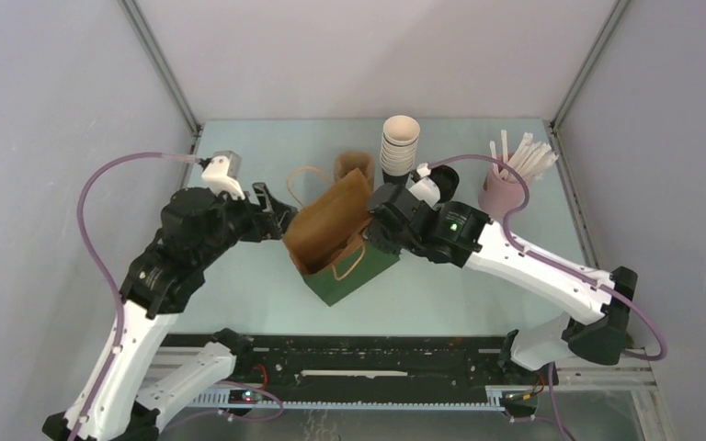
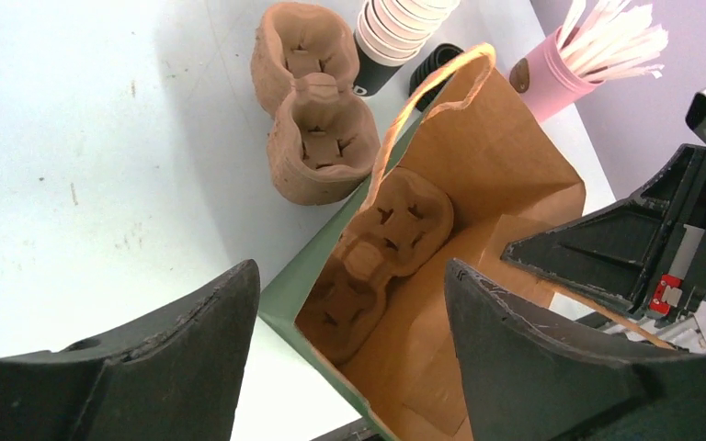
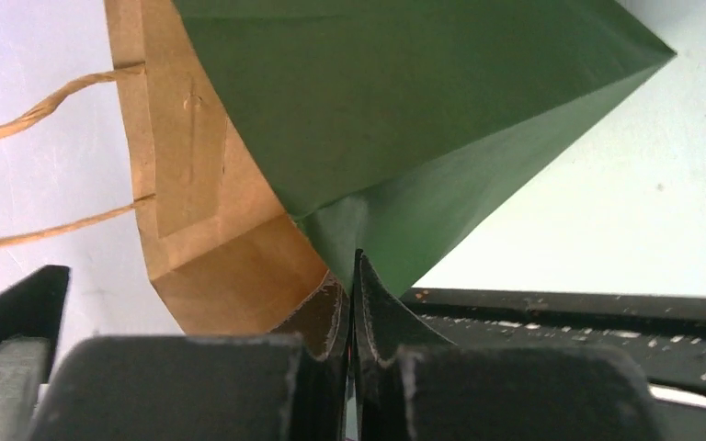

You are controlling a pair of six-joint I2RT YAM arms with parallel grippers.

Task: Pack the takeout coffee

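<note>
Cannot see the takeout coffee in any view, so no telling where on the table it sits, which way it points or how its long side runs.

Green bag [image 1: 354, 276] near the middle of the table, brown inside, mouth wide open and facing up. Long side of the mouth slanting from the near left toward the far right corner. Cannot tell if quite upright. Brown cup carrier [image 2: 377, 243] down inside the bag, lying on the bottom.

Right gripper [image 3: 353, 285] at the bag's right side, fingers pressed together with the green paper edge pinched between them. Left gripper [image 2: 351, 271] just beside the bag's left rim, fingers wide apart, holding nothing, looking down into the open mouth.

Toward the far edge of the table:
- another brown carrier [image 1: 354, 165] just behind the bag
- tall stack of white-rimmed cups [image 1: 400, 142] beside it
- black lids [image 2: 437, 62] near the cups
- pink cup of white sticks [image 1: 504, 188] toward the far right corner
</note>
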